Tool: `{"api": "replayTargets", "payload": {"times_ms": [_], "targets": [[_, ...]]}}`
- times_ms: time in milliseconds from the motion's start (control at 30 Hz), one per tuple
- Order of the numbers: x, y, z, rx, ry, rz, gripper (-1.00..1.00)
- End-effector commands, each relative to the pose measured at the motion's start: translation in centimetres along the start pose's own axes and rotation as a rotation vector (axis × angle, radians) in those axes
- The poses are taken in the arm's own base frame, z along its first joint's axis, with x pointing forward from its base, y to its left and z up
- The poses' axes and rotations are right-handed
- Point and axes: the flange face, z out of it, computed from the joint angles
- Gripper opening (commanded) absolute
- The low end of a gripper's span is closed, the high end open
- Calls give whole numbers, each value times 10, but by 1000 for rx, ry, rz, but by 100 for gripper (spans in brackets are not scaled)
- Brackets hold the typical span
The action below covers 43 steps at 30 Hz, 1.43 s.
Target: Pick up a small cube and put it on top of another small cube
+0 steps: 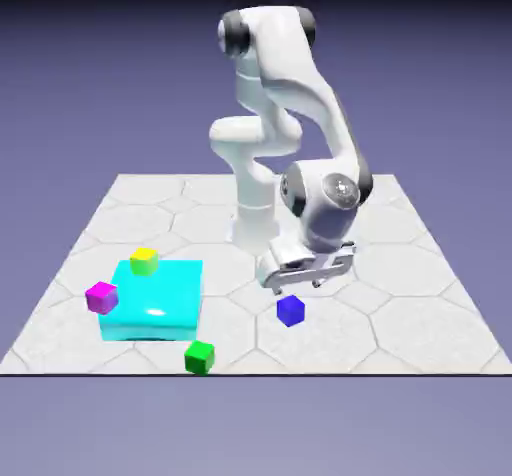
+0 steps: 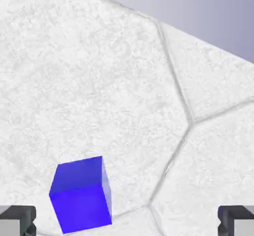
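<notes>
fingers (image 1: 298,286): spread wide, nothing between them in grip. position: above the table (image 1: 390,334), over and just behind the blue cube (image 1: 291,311) as seen in the exterior view, not touching it. hand view confirms: 2 tips at the bottom l. and r. edges, blue cube lower l. of middle, nearer the l. tip, 1 face toward the cam., cube turned slightly vs. the frame.

blue cube: on the table, r. of middle in the exterior view, apart from all other items.

green cube (image 1: 199,357): near the table's front edge, just beside the front r. corner of the cyan block (image 1: 152,304).

cyan block: wide, flat, glossy, on the exterior view's l. side.

yellow cube (image 1: 144,261): at the block's far edge; exact support can't be told.

magenta cube (image 1: 102,297): at the block's l. edge; same, support unclear.

arm (image 1: 325,114): white, w/ dark joint covers, bent down to the table. no 2 cubes stacked.
</notes>
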Motion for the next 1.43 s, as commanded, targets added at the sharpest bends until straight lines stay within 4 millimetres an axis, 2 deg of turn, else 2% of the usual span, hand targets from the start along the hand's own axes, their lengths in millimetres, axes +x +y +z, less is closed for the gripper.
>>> {"api": "replayTargets", "payload": {"times_ms": [0, 333, 400, 533, 567, 600, 700, 733, 833, 933, 1000, 1100, 1133, 1167, 1300, 1333, 1367, 1400], "targets": [[1, -7, 8, -37, -33, -14, 0], [3, -67, 89, -415, -346, -142, 0], [3, -69, 91, -424, -353, -144, 0], [-6, -55, 151, -424, -355, -144, 0], [-6, -55, 151, -424, -355, -144, -100], [-6, -55, 151, -424, -355, -144, -100], [2, -66, 104, -425, -353, -144, -100], [7, -63, 91, -423, -354, -141, -100], [54, 39, 84, -397, -382, -77, -100], [80, 149, 83, -362, -426, -14, -100], [85, 223, 87, -331, -462, 26, -100], [71, 331, 99, -272, -522, 82, -100], [66, 352, 102, -258, -534, 93, -100], [66, 352, 102, -258, -534, 93, -100], [47, 355, 160, -259, -533, 92, -100], [47, 355, 160, -259, -533, 92, 100], [47, 355, 160, -259, -533, 92, 100], [53, 354, 145, -260, -533, 93, 100]]}}
